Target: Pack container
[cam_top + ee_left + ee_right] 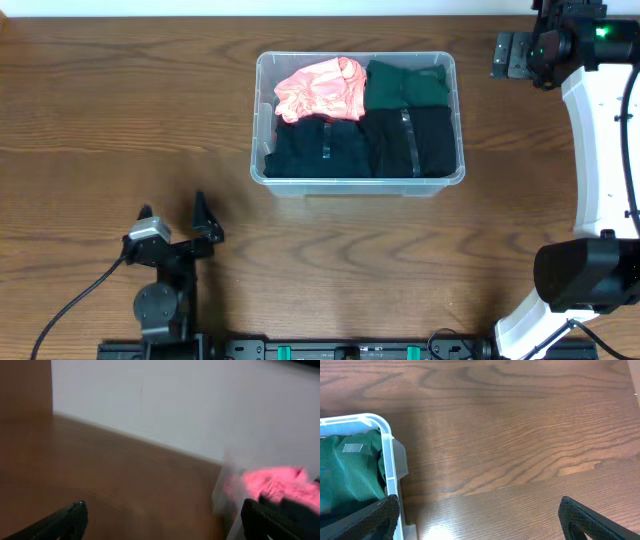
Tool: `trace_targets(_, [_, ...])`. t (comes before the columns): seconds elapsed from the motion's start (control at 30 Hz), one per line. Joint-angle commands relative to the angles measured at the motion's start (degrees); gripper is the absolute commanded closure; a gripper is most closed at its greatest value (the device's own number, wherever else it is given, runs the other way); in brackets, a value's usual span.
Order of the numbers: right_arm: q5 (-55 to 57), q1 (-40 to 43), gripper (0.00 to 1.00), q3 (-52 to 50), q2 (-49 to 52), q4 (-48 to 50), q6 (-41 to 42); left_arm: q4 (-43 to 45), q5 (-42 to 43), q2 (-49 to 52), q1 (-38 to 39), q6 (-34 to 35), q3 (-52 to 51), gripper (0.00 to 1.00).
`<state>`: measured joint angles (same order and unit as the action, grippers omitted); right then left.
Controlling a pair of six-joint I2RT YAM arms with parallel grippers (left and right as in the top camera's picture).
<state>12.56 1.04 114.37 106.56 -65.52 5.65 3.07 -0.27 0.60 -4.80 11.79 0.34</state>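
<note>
The clear container (355, 183) stands at the middle back of the table. It holds a crumpled pink garment (320, 88), a folded green one (405, 85), a dark navy one (320, 150) and a black one (415, 140). My left gripper (172, 208) is open and empty, raised at the front left, well away from the container. Its blurred wrist view (162, 510) shows the pink garment (275, 482) and the container wall (222, 490) to the right. My right gripper (477, 510) is open and empty, just right of the container's corner (390, 450) and the green garment (350, 470).
The wooden table (100, 120) stretches left and right of the container. The white right arm (600, 130) runs along the right edge. A pale wall (175, 405) stands behind the table's far edge.
</note>
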Motion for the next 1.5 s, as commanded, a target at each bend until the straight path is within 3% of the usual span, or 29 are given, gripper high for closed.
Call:
trace_targets(0.0, [0.7,-0.3,0.01,0.3,0.3,0.0,-0.2,-5.0,-0.7,-0.5,0.2,-0.5,-0.1,0.02])
trace_targets(1.07, [0.7,-0.3,0.01,0.3,0.2,0.0,-0.1,-7.1,-0.2,-0.4,0.2,-0.5,-0.1,0.02])
trace_targets(1.47, [1.2,-0.3,0.01,-0.8,-17.1,-0.3,-0.2,-7.1,-0.2,-0.4,0.2,-0.5,-0.1,0.02])
